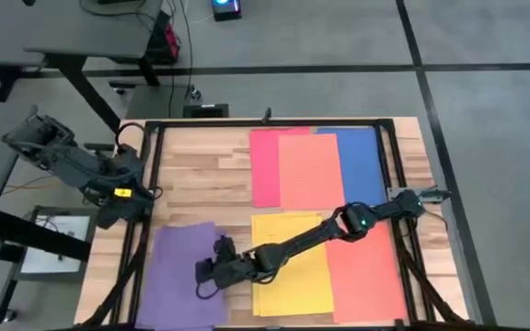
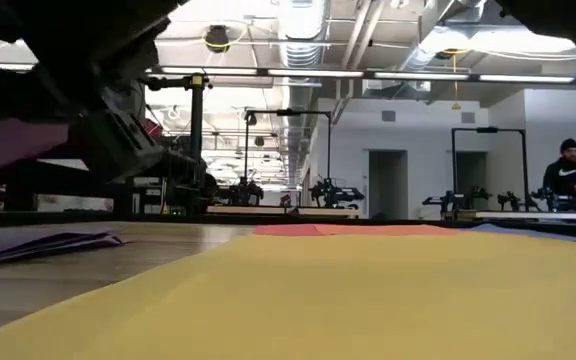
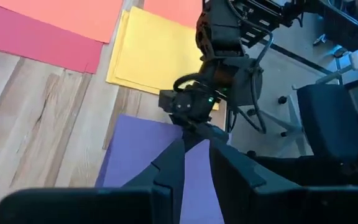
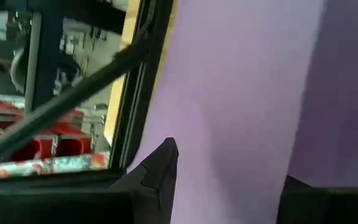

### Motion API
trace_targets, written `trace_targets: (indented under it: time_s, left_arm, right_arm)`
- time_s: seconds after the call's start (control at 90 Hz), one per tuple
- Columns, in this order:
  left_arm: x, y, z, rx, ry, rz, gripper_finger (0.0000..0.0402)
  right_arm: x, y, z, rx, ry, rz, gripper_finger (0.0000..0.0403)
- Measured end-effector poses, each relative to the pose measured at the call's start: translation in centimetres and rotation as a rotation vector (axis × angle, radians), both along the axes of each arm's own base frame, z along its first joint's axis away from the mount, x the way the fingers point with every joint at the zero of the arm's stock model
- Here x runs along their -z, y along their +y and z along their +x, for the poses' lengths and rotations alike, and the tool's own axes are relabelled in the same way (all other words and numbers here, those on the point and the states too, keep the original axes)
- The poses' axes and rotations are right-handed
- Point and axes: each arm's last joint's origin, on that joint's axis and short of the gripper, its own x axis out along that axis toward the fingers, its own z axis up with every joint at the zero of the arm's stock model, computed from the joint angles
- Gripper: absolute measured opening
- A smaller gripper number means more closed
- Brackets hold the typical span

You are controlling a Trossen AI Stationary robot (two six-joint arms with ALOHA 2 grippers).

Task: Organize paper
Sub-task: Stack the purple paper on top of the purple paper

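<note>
Overhead light: even and soft across my table (image 1: pixel 201 175), no hard glare on the wood.
Shadows: faint, just a thin dark edge under my right arm (image 1: pixel 302 241).
Low view: ceiling lamps (image 2: pixel 298 40) blaze white and wash out; my arm (image 2: pixel 68 90) is a dark blurred silhouette against them.
Foreground: yellow sheet (image 2: pixel 348 300) smeared out of focus.
Right wrist view: purple paper (image 4: pixel 241 93) blurred, fingers (image 4: pixel 157 171) soft-edged.
Left wrist view: sharper, my fingers (image 3: pixel 166 174) in shade.

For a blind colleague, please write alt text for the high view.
The right gripper reaches across the table onto the purple paper, beside yellow, red, orange and blue sheets. The left gripper waits at the left edge.
</note>
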Motion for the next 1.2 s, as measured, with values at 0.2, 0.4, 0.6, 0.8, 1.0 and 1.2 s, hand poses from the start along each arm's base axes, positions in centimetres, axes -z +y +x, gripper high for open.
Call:
trace_targets:
  time_s: [0.2, 0.4, 0.6, 0.8, 1.0, 1.2]
  left_arm:
    - [0.0, -0.1, 0.2, -0.001, 0.004, 0.003, 0.0058]
    - [0.1, -0.3, 0.4, 0.005, 0.009, 0.013, 0.0059]
    - [0.2, -0.4, 0.6, 0.007, 0.014, 0.018, 0.0059]
    - [0.2, -0.5, 0.8, 0.014, 0.014, 0.029, 0.0059]
    - [0.2, -0.5, 0.8, 0.017, 0.014, 0.032, 0.0059]
    - [0.2, -0.5, 0.8, 0.017, 0.014, 0.032, 0.0059]
  right_arm:
    - [1.9, 0.7, 0.0, 0.046, -0.003, 0.091, 0.0097]
    - [1.5, 0.9, -0.2, 0.217, -0.074, 0.138, 0.0097]
    - [1.4, 0.6, -0.2, 0.334, -0.130, 0.176, 0.0097]
    - [1.1, 1.0, 0.0, 0.204, -0.111, 0.110, 0.0097]
    - [1.8, 0.8, 0.1, -0.174, 0.039, -0.015, 0.0097]
    - [1.8, -1.1, 0.4, -0.397, 0.140, -0.164, 0.0097]
